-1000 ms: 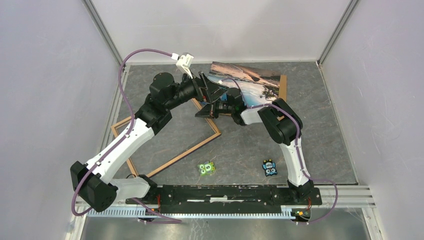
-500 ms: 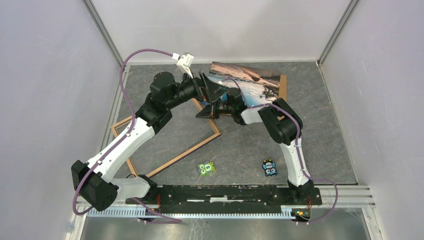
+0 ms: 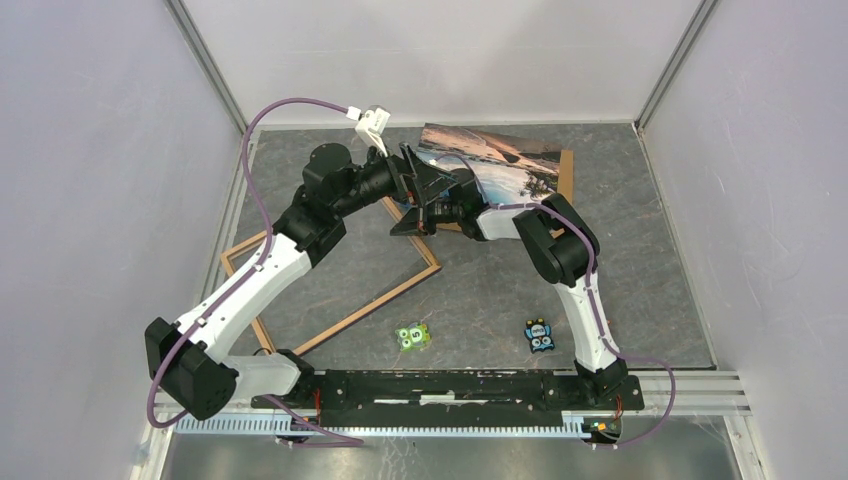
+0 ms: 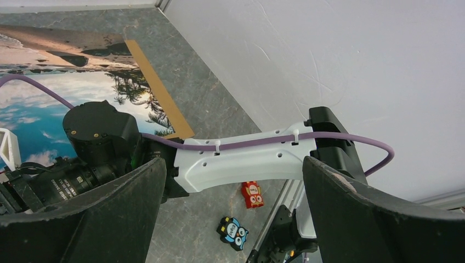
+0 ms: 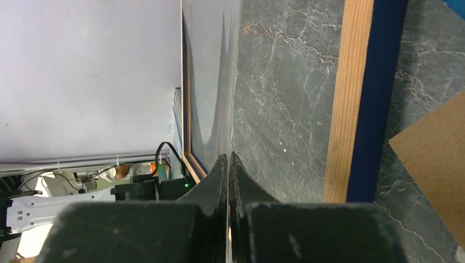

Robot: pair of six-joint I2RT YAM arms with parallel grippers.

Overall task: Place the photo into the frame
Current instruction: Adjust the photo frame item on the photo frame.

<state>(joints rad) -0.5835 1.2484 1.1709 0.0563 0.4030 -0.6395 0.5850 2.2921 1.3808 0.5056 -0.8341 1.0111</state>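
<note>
Photo [image 3: 510, 160] not yet in frame [image 3: 370, 308]; it sits by the far desk [image 3: 650, 260] edge. Right pincer [image 5: 227, 159] seemingly pinches a clear thin sheet's edge; left pincer [image 4: 233, 164] spread, empty.

Both arms reach toward the far edge of the bench [image 3: 500, 290]. Left pincer [image 4: 233, 164] spread wide above the right wrist. Right pincer [image 5: 227, 159] pressed fully closed.

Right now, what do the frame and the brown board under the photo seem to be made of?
The frame: probably wood, matt; grain lines on its pale face, dark blue paint beside. The brown board: likely cardboard; flat, matt, no grain.
</note>
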